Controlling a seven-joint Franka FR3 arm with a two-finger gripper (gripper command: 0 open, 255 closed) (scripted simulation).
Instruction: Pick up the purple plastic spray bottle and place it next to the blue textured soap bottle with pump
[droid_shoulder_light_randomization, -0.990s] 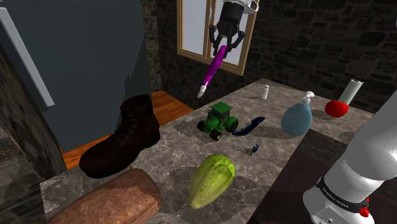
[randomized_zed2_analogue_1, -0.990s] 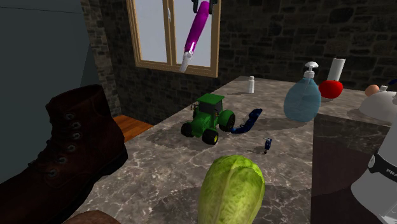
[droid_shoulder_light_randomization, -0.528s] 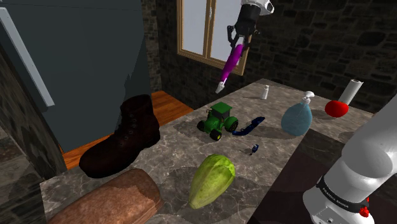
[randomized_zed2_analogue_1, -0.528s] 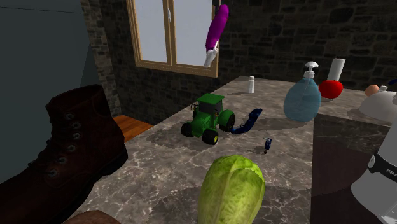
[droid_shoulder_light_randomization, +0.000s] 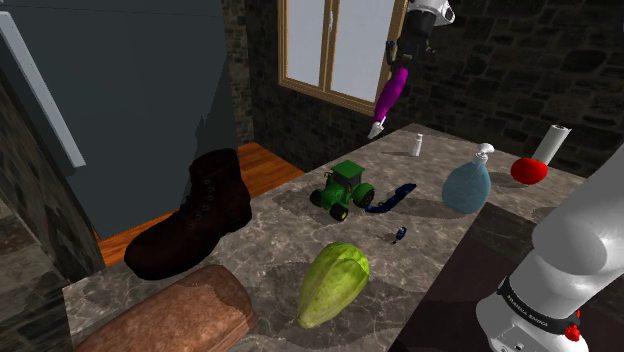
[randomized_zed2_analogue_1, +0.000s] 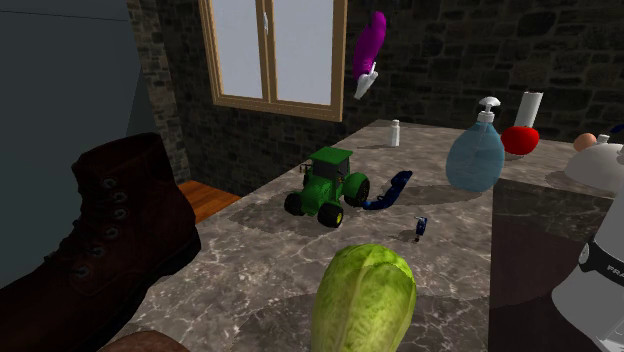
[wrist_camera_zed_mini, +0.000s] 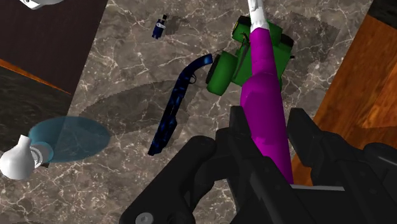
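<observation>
Polished marble counter (droid_shoulder_light_randomization: 270, 225), smooth purple bottle (wrist_camera_zed_mini: 264, 108)

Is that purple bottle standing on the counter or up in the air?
In the air: the gripper clasps the purple spray bottle, which hangs nozzle-down above the marble counter.

White arm (droid_shoulder_light_randomization: 585, 235), all-black tool (wrist_camera_zed_mini: 268, 127)

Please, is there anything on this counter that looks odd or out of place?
Yes. A large brown boot stands on the marbled counter near a bread loaf and a cabbage, odd company for food. The purple bottle, clasped in the end effector, hangs tilted with its white nozzle down.
</observation>
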